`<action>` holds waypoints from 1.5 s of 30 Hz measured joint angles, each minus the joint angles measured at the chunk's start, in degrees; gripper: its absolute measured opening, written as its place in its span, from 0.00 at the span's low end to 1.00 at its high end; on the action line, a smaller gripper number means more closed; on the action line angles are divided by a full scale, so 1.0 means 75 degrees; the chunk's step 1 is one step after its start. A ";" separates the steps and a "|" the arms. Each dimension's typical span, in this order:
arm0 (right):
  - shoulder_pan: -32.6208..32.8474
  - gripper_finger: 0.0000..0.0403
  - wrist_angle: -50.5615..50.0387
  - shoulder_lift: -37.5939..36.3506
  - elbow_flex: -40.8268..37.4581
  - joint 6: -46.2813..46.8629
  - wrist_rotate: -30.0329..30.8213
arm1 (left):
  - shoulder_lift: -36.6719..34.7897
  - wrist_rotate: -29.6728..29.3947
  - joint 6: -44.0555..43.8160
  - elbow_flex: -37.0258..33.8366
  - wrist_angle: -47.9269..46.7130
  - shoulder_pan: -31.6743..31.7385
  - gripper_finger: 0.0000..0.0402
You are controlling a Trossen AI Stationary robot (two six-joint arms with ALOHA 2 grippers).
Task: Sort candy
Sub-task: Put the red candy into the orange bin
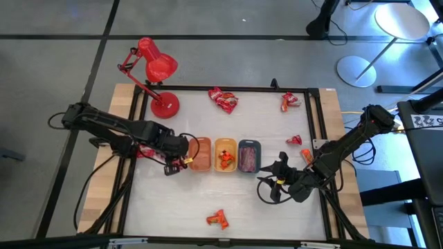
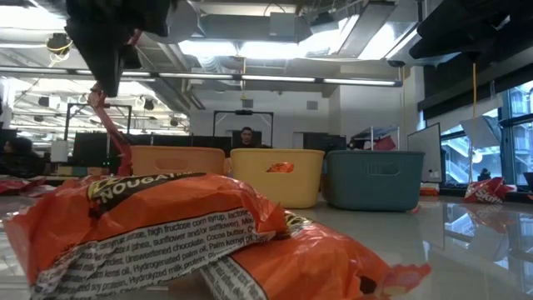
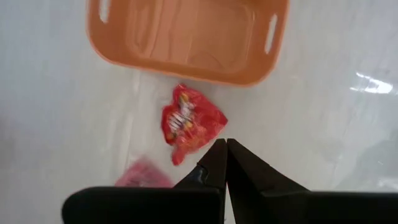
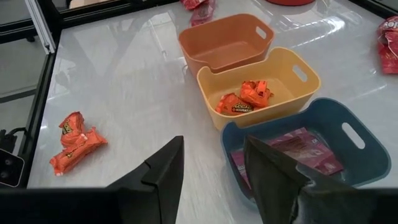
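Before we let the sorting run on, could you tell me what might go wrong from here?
1. The left gripper is shut and empty above the table beside the orange tray, with a red candy lying loose just outside that tray; it may be left unsorted.
2. The right gripper hangs open close to the grey tray and could nudge it.
3. The candy by the red lamp may be awkward to reach.
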 joint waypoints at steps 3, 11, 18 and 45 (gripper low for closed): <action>0.0000 0.41 0.0001 0.0000 0.0000 0.0000 0.0000 | 0.0029 -0.0399 -0.0106 0.0000 0.0006 0.0057 0.01; 0.0006 0.41 0.0009 0.0006 0.0000 0.0018 0.0000 | 0.0047 -0.0762 0.0165 -0.0655 0.0493 0.0471 0.16; 0.0003 0.41 0.0021 0.0270 0.0000 0.0050 -0.0142 | 0.0047 -0.0194 0.0087 -0.1626 0.1232 0.0746 0.38; -0.0003 0.41 0.0059 0.0632 0.0000 0.0184 -0.0262 | 0.0047 0.0655 -0.0383 -0.3754 0.3591 0.0854 0.36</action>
